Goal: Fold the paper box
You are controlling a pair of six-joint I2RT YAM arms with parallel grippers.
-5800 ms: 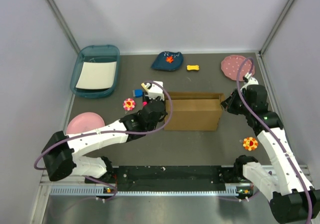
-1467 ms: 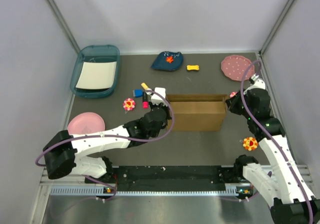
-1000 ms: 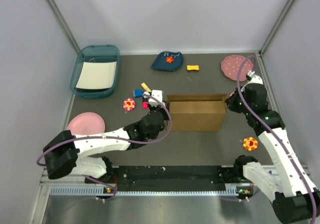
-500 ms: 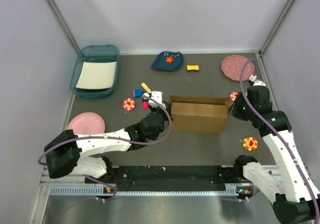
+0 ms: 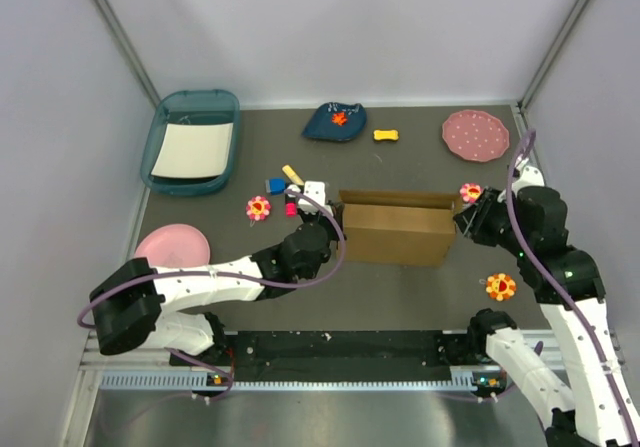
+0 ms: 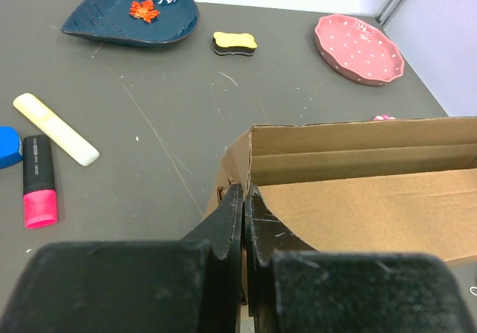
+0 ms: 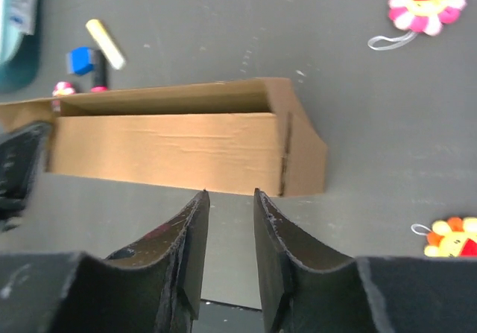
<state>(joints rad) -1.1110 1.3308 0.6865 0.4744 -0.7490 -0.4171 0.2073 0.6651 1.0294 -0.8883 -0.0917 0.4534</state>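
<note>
The paper box is a brown cardboard trough standing open-topped mid-table. In the left wrist view its left end wall runs down between my fingertips. My left gripper is shut on that wall. The right gripper hangs just off the box's right end, open a little with nothing between its fingers. Seen from the right wrist, the box lies beyond the gripper, with bare table in the gap.
A teal tray with a white sheet sits back left. A dark blue dish, a yellow toy and a dotted pink plate line the back. A pink plate, flower toys and markers lie around the box.
The right gripper has opened, let go of the box's right end and drawn back to the right. The box has shifted slightly right, with the left gripper still on it.
</note>
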